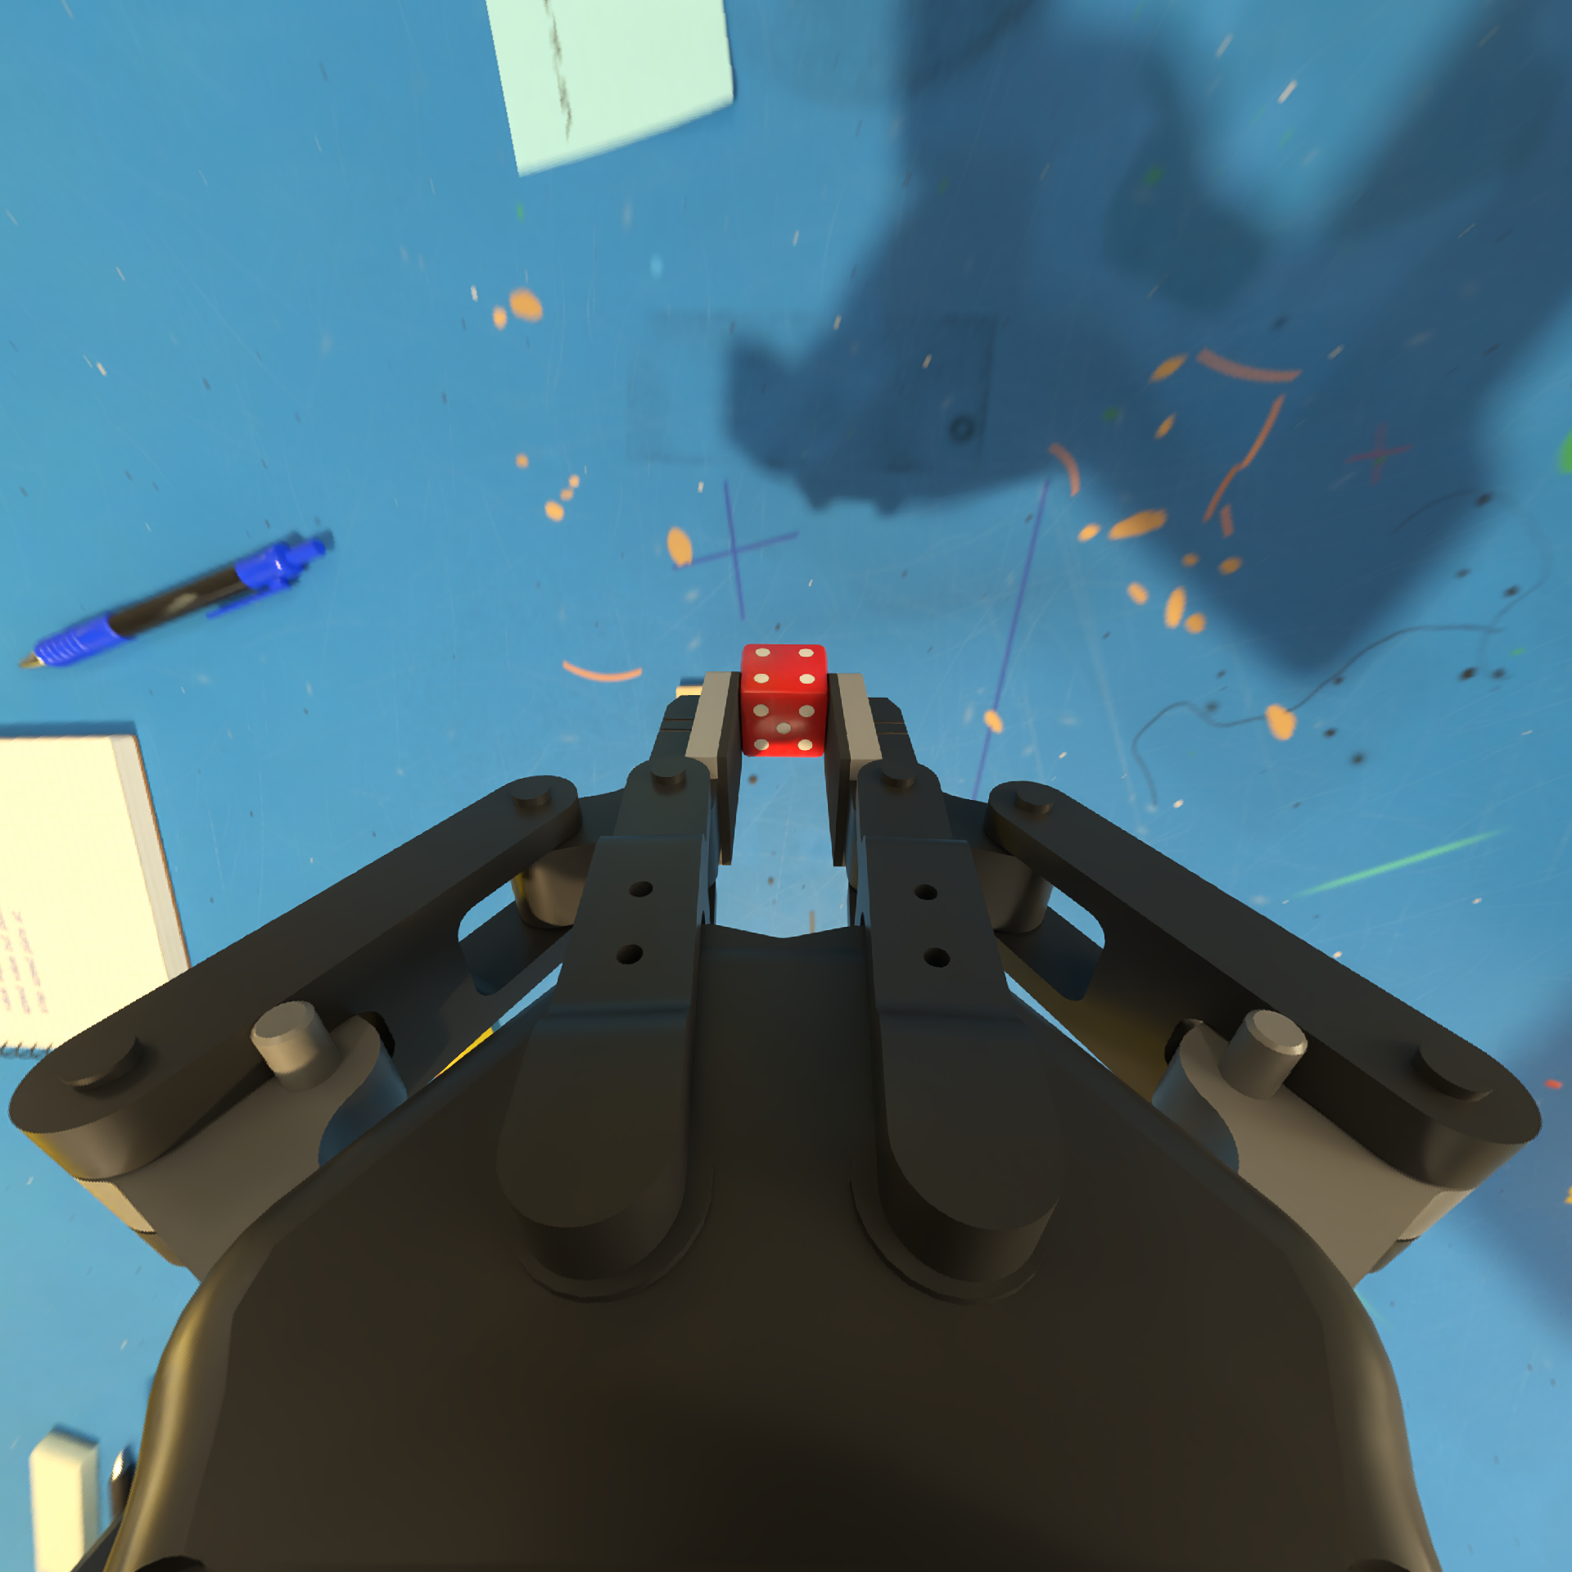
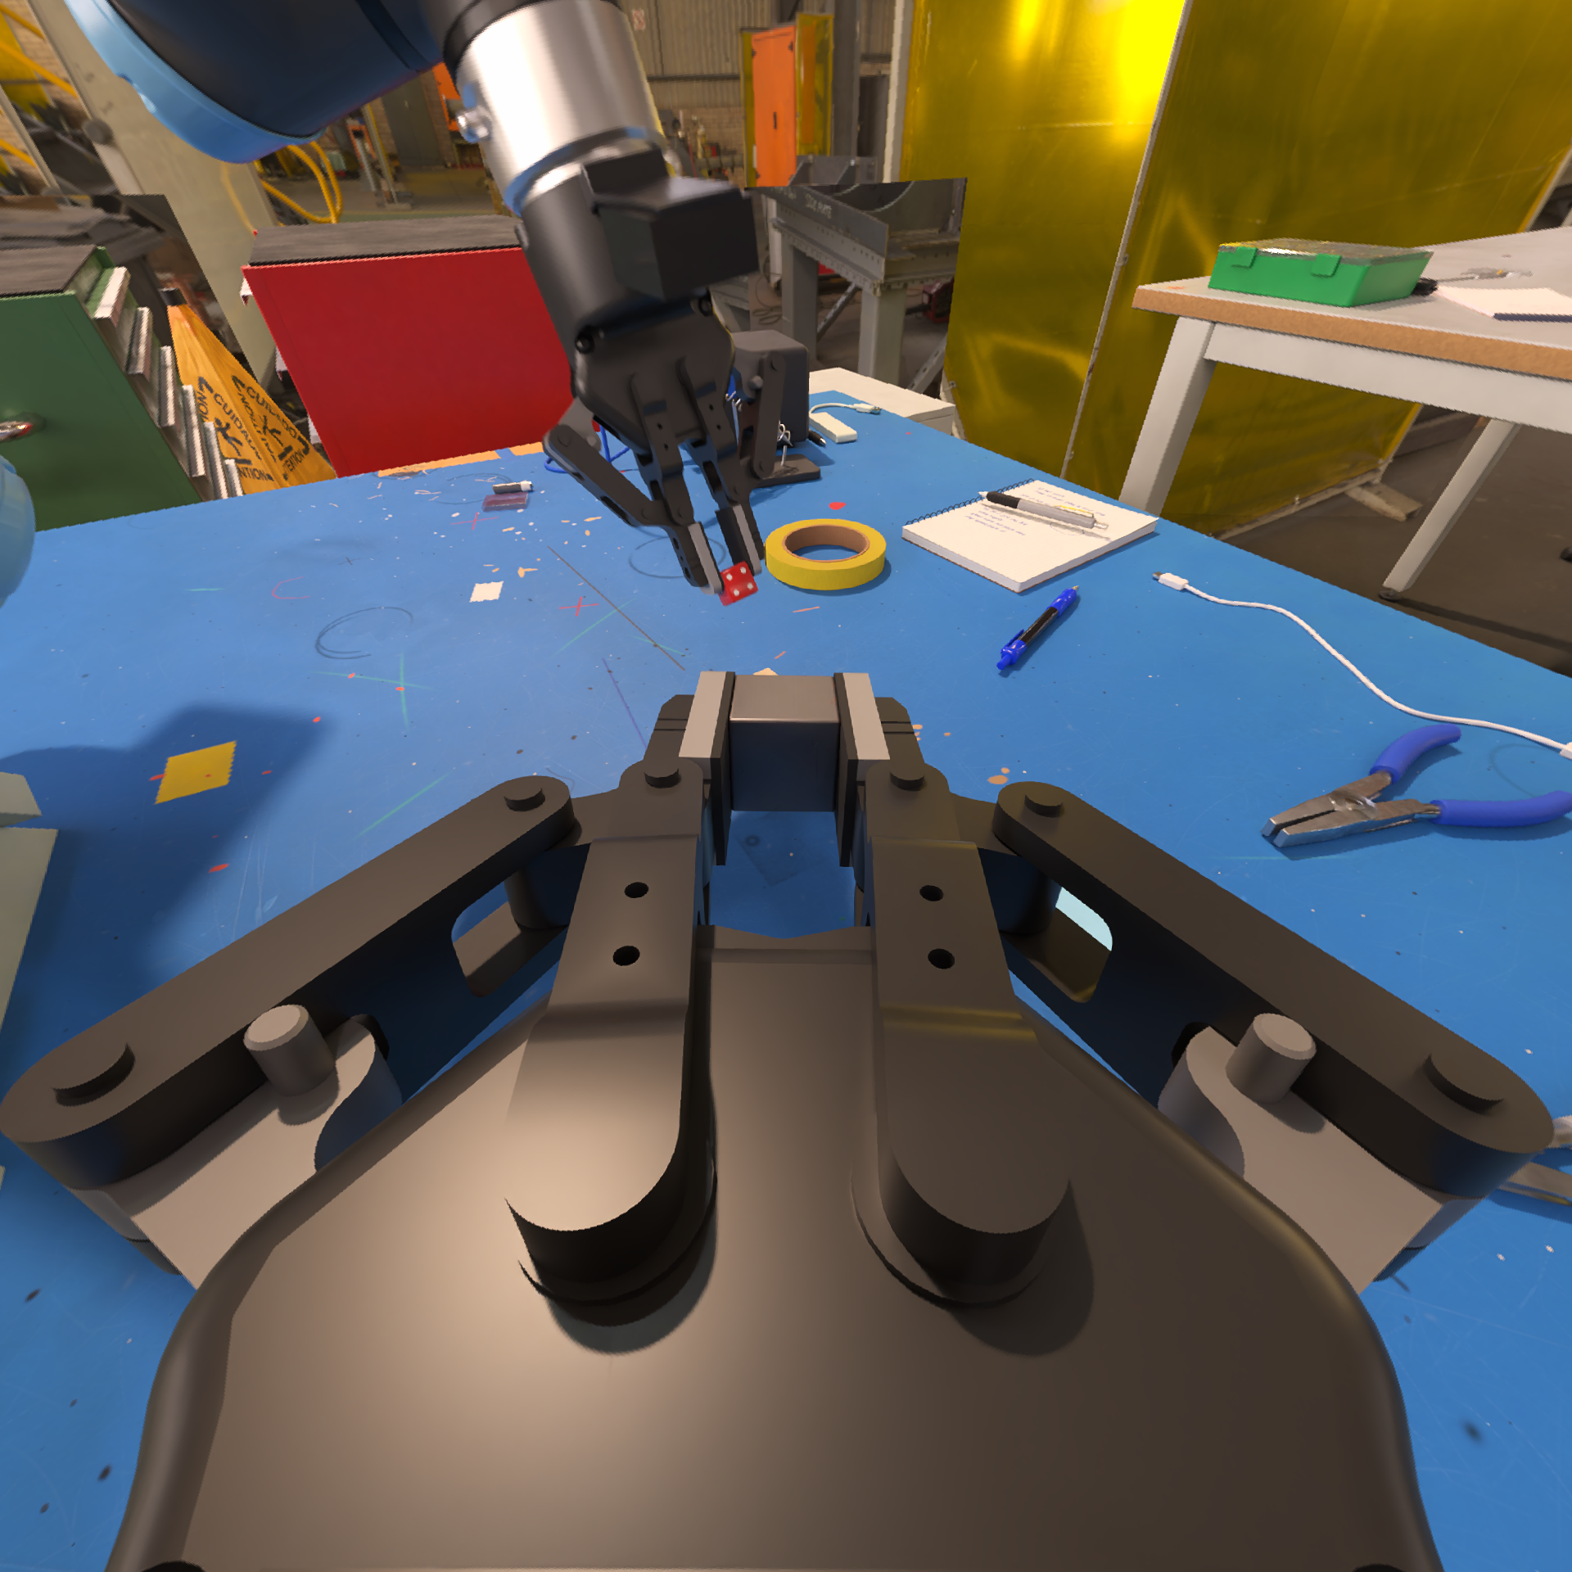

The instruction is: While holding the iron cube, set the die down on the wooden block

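My left gripper [image 1: 783, 685] is shut on a red die [image 1: 783, 714] with white pips and holds it above the blue table [image 1: 340, 383]. In the right wrist view that gripper [image 2: 728, 575] hangs with the die [image 2: 738, 585] well above the table, beside a yellow tape roll. My right gripper [image 2: 781, 723] is shut on the grey iron cube [image 2: 781, 748], held over the table nearer to me. A small tan corner [image 2: 766, 673] peeks over the cube's top. I cannot tell if it is the wooden block.
A yellow tape roll [image 2: 825, 553], a spiral notepad [image 2: 1029, 532], a blue pen [image 2: 1038, 629], blue-handled pliers [image 2: 1403, 808] and a white cable [image 2: 1318, 646] lie to the right. The pen [image 1: 179, 600], notepad [image 1: 68, 885] and a pale green note [image 1: 612, 76] show under the left gripper.
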Robot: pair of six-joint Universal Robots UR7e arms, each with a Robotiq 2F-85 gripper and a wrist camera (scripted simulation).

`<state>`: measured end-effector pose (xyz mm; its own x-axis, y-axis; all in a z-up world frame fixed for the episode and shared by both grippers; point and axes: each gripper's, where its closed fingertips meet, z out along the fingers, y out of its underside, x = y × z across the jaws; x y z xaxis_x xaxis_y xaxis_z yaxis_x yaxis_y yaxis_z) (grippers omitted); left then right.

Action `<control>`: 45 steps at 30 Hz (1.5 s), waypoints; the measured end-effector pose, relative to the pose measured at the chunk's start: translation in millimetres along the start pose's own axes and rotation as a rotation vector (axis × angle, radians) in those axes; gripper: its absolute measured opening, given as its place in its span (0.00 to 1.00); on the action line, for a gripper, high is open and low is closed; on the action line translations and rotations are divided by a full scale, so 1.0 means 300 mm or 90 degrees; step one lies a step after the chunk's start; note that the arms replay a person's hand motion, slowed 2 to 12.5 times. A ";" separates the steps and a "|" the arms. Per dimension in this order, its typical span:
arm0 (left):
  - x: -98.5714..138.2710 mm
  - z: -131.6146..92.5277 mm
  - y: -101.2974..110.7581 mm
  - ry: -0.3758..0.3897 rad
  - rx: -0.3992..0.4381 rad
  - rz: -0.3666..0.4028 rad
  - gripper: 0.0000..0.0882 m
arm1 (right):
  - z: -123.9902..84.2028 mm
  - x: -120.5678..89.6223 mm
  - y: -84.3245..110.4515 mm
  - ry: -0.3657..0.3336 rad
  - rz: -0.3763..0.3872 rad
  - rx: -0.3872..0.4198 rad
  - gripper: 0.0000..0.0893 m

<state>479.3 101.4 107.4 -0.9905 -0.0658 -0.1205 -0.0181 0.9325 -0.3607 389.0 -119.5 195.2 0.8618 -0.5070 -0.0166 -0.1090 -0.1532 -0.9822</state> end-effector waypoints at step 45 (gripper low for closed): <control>-0.122 0.232 0.193 0.064 -0.345 -0.040 0.20 | -0.026 0.046 0.106 0.022 0.025 -0.070 0.22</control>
<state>523.9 133.1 26.4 -0.9929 -0.1178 -0.0153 -0.1186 0.9788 0.1670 393.6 -138.0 165.4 0.8381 -0.5436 -0.0458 -0.1976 -0.2242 -0.9543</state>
